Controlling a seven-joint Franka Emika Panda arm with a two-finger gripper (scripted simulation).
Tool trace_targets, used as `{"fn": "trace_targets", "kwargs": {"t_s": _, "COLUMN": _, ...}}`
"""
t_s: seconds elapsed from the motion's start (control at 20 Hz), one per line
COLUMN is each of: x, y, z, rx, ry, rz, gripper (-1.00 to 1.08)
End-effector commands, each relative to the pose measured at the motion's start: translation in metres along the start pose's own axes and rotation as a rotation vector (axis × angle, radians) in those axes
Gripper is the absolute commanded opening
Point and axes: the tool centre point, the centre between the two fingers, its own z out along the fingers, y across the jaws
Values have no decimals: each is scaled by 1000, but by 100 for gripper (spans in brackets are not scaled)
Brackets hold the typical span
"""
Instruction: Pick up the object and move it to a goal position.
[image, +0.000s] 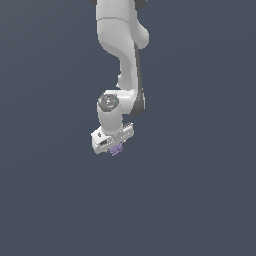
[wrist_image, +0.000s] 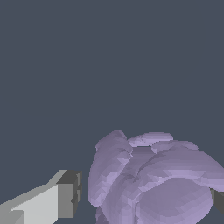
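Note:
The object (image: 117, 149) is a small lumpy pale-purple chunk that shows just under the white gripper (image: 114, 145) in the exterior view. Up close in the wrist view the object (wrist_image: 153, 183) fills the space between the two fingers, and the gripper (wrist_image: 146, 197) straddles it. One grey-tipped finger (wrist_image: 66, 194) stands beside the chunk with a thin sliver of background between pad and chunk. Only a corner of the other finger (wrist_image: 218, 200) shows past the chunk at the picture's edge. The jaws stand wide apart, open around the object.
A plain dark blue-grey surface (image: 200, 200) surrounds the arm on all sides. The white arm (image: 122, 60) comes down from the top of the exterior view. No other objects show.

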Motion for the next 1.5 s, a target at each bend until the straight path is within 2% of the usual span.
{"fn": "trace_targets", "kwargs": {"t_s": 0.0, "x": 1, "y": 1, "z": 2, "rx": -1, "ry": 1, "rz": 0, "gripper": 100}}
{"fn": "trace_targets", "kwargs": {"t_s": 0.05, "x": 1, "y": 1, "z": 2, "rx": -1, "ry": 1, "rz": 0, "gripper": -100}}
{"fn": "trace_targets", "kwargs": {"t_s": 0.85, "x": -1, "y": 4, "z": -9, "rx": -2, "ry": 2, "rz": 0, "gripper": -100}}
{"fn": "trace_targets", "kwargs": {"t_s": 1.15, "x": -8, "y": 13, "z": -41, "rx": -2, "ry": 2, "rz": 0, "gripper": -100}}
{"fn": "trace_targets", "kwargs": {"t_s": 1.45, "x": -20, "y": 27, "z": -93, "rx": -1, "ry": 2, "rz": 0, "gripper": -100}}
